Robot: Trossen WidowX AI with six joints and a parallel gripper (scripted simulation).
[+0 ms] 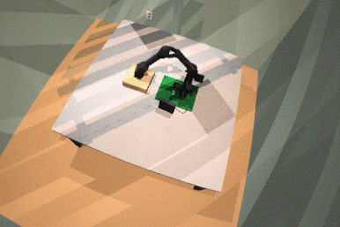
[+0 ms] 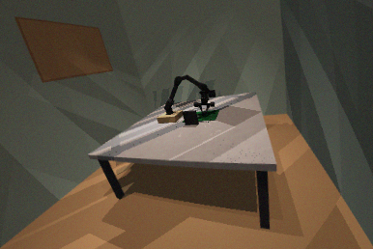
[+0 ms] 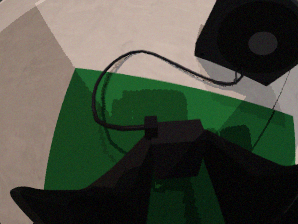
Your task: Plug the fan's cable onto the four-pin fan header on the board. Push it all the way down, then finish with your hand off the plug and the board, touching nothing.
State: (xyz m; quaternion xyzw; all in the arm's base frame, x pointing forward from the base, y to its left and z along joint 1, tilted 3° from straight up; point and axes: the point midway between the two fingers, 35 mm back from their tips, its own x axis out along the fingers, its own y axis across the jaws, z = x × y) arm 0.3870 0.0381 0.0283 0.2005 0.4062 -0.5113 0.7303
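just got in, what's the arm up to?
The arm has its tool shut on the fan's plug and holds it over the green board. The cable loops from the plug back to the black fan, which sits on the table just off the board's edge. Whether the plug is on the header can't be told; the tool hides it. The tool hasn't let go, so the job isn't finished.

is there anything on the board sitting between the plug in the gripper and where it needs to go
Nothing visible does. The gripper is shut on the plug over the green board. The cable loops off to the side toward the fan, which sits off the board. The header itself is hidden under the plug and fingers.
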